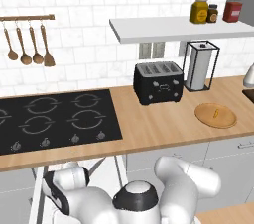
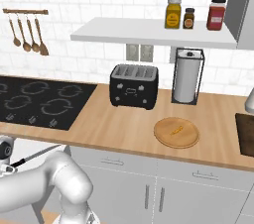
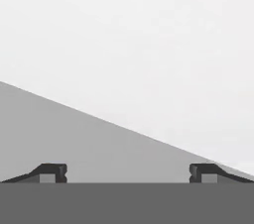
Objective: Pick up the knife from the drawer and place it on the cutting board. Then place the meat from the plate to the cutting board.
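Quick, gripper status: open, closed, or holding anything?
Gripper: open, jaws wide apart, nothing between them; the hand view shows only plain white and grey surfaces.

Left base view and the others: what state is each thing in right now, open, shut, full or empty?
Drawer: pulled open below the counter.
Claw: open, nothing between its tips.
Plate: flat on the counter, holding the meat.
Meat: lying on the plate, untouched.
Cutting board: visible part bare.
Jars: lids on, upright.
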